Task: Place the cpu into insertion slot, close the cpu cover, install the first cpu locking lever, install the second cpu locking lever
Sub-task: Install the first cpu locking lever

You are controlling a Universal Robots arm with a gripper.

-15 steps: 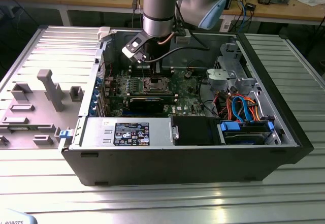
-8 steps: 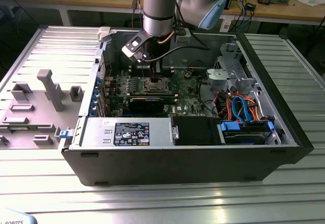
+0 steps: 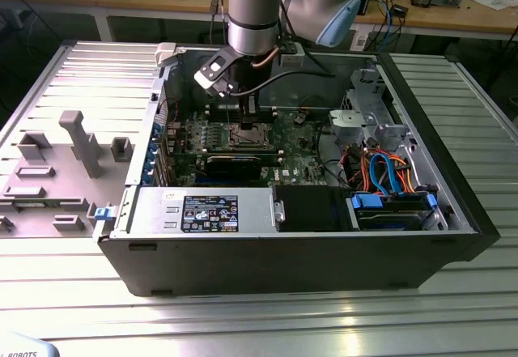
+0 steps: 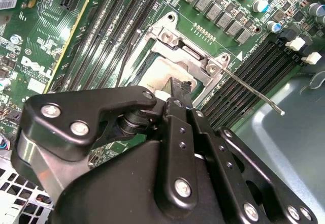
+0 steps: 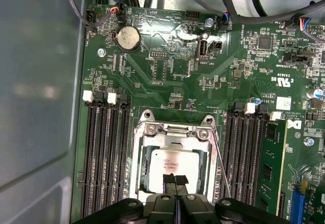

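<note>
Over metal table [image 3: 243, 325], in open case [image 3: 283, 266]: poising gripper [image 5: 175, 179], pinched together, on cpu [image 5: 172, 161]; likely handling light, fragile, gripping by edges.

An open computer case [image 3: 291, 260] lies on a slatted metal table [image 3: 243, 325]; the arm [image 3: 255, 17] reaches down into it, its gripper [image 3: 244, 122] over the insertion slot [image 3: 245, 137] on the green motherboard [image 3: 301, 142]; grey fixtures [image 3: 81, 142] stand at the exterior view's left.

One cpu [image 5: 175, 162], one cpu cover [image 5: 172, 131].
</note>
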